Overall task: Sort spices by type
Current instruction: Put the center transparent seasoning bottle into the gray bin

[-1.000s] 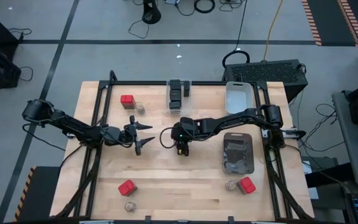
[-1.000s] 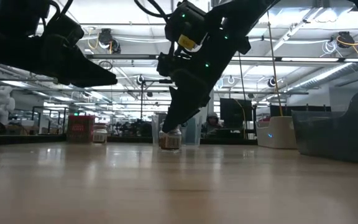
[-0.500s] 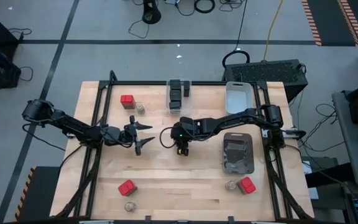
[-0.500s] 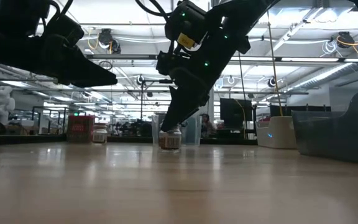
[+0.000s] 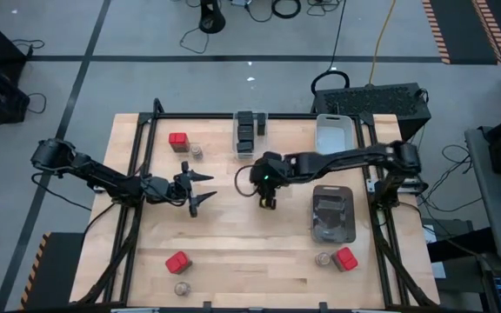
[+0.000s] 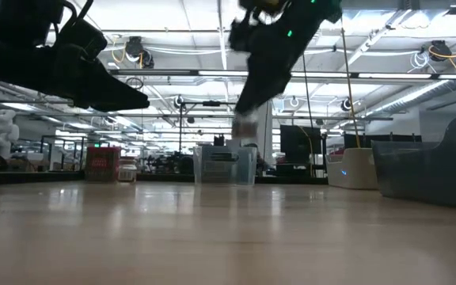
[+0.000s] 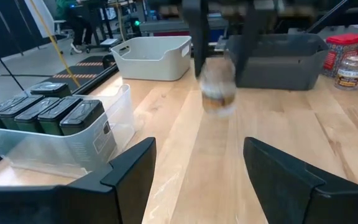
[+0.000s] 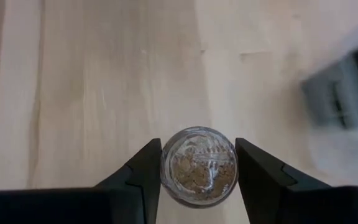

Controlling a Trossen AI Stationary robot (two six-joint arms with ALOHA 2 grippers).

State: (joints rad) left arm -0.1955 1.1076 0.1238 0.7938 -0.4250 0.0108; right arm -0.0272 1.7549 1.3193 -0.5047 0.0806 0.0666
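Observation:
My right gripper (image 5: pixel 268 196) is shut on a small round spice jar (image 8: pixel 199 165) above the middle of the table; the jar also shows in the left wrist view (image 7: pixel 217 93) and blurred in the low view (image 6: pixel 248 131). My left gripper (image 5: pixel 200 189) waits open and empty to the left of the middle. Dark tins stand in a clear bin (image 5: pixel 250 135) at the far edge. A red tin (image 5: pixel 178 139) and a jar (image 5: pixel 197 151) stand far left, another red tin (image 5: pixel 177 261) and jar (image 5: pixel 182 289) near left, and a jar (image 5: pixel 323 258) beside a red tin (image 5: pixel 345 258) near right. My right gripper pinches the jar's round wall (image 8: pixel 166 167) between its two fingers, one on each side. The fingers (image 7: pixel 194 43) come from above, slanting down. The jar stays upright, lifted clear of the table.
A white bin (image 5: pixel 333 136) stands at the far right and a dark bin (image 5: pixel 333 213) sits at the right, beside the right arm. Bare wood lies in the table's middle and along the near edge between the two near groups.
My right gripper has risen and gone a little toward the table's right edge with the jar. The jar stood on the table before and is now lifted clear, still upright.

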